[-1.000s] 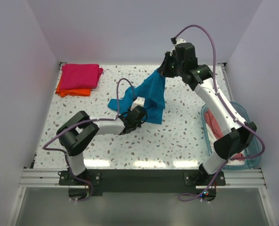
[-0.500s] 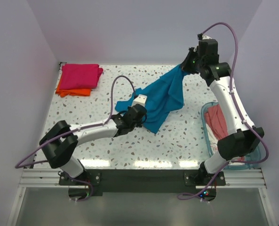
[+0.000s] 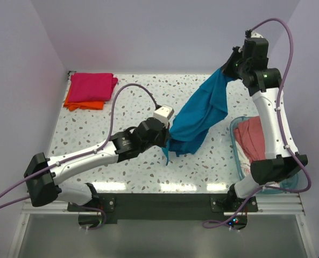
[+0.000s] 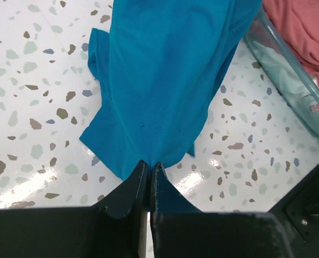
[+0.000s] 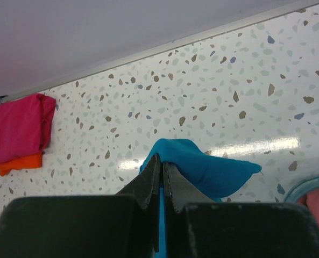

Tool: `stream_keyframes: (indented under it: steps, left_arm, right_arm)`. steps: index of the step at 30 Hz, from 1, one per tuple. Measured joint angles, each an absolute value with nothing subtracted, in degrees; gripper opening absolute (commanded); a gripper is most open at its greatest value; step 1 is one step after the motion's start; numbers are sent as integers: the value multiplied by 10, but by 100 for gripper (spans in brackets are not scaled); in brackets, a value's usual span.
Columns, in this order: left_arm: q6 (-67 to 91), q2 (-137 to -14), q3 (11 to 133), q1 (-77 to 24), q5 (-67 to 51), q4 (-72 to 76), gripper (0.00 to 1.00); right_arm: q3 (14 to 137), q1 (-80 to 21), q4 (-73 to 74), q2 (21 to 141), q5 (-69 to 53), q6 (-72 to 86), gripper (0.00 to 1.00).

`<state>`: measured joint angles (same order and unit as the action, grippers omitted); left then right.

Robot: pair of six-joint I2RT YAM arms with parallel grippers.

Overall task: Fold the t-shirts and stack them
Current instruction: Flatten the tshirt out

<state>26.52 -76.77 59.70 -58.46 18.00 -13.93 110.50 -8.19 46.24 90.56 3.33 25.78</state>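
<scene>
A teal blue t-shirt point(image 3: 202, 115) hangs stretched in the air between both arms. My right gripper point(image 3: 230, 69) is shut on its upper end, high at the back right; in the right wrist view the cloth point(image 5: 202, 166) bulges over the closed fingers point(image 5: 160, 161). My left gripper point(image 3: 167, 137) is shut on the shirt's lower edge near the table's middle; the left wrist view has the fabric point(image 4: 164, 80) pinched at the fingertips point(image 4: 149, 165). A magenta pink t-shirt point(image 3: 92, 86) lies folded on an orange t-shirt point(image 3: 84, 105) at the back left. A salmon pink t-shirt point(image 3: 253, 137) sits in the basket.
A clear blue-tinted plastic basket point(image 3: 239, 156) stands at the table's right side, next to the right arm's base; its rim point(image 4: 288, 70) shows in the left wrist view. The speckled tabletop point(image 3: 94, 134) has walls on the left, back and right.
The right gripper has carried the teal shirt's top end up and to the right. The left gripper closed on the lower edge and moved up, pulling the shirt taut.
</scene>
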Motion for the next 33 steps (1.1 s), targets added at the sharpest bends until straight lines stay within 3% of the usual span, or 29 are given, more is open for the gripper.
stream_keyframes:
  steps: [11, 18, 21, 29, 33]
  left_arm:
    - [311, -713, 571, -582, 97, -114, 0]
    - [390, -571, 478, -327, 70, -87, 0]
    - [394, -559, 492, -276, 62, -100, 0]
    - [334, -590, 649, -279, -21, -134, 0]
    - [298, -613, 718, -356, -49, -135, 0]
  right_arm:
    - [1261, -78, 499, 944, 59, 245, 0]
    - [1353, -133, 448, 1067, 49, 245, 0]
    - [1350, -167, 434, 1109, 36, 244, 0]
    - [1276, -174, 418, 1067, 27, 227, 0]
    - [1220, -133, 411, 978, 20, 231, 0]
